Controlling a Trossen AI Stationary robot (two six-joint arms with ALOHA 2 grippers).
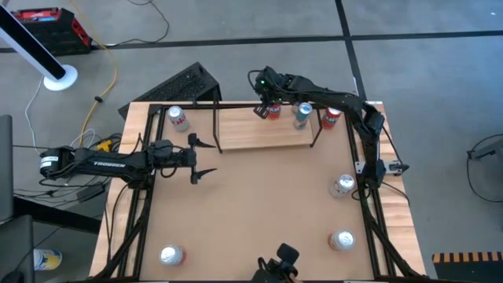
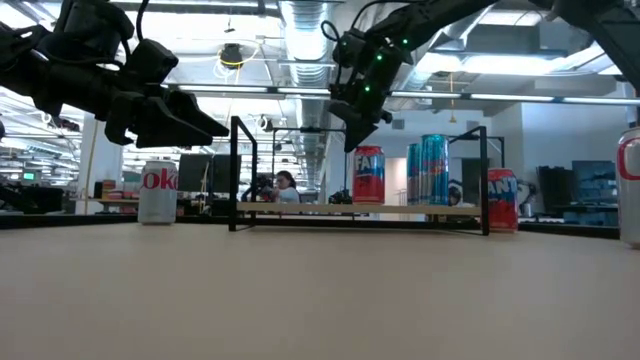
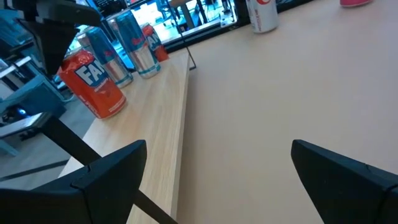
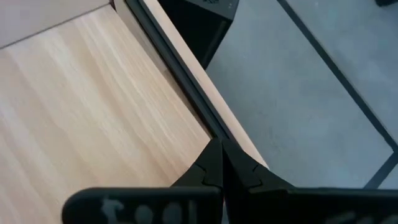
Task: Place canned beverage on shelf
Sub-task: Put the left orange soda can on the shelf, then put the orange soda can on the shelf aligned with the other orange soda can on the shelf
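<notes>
Shelf (image 1: pixel 259 130): light-wood plank with thin black rod uprights at both short ends, long axis running across the table's far edge, lying between the two grippers' reaches. It carries an orange can (image 1: pixel 273 111) and two blue cans (image 1: pixel 302 115), all upright; a second red-orange can (image 1: pixel 331 118) stands at the shelf's end upright, and whether it sits on the plank or just off it is hard to tell from above. Right gripper (image 1: pixel 262 109): fingers pressed together, holding nothing, hanging above the shelf's far edge right beside the orange can; the plank lies directly beneath it. Left gripper (image 1: pixel 206 157): fingers spread wide apart, empty, hovering over bare tabletop just off the shelf's near end, pointing along the plank's length. Silver can (image 1: pixel 177 118): upright near the table's far corner, just beyond the left gripper and to its outer side, apart from the shelf; it is the loose can nearest any gripper, and the open left one is the closer and likelier to fetch it. Other cans (image 1: pixel 343 185) stand well apart on the right gripper's side and toward the near edge.
</notes>
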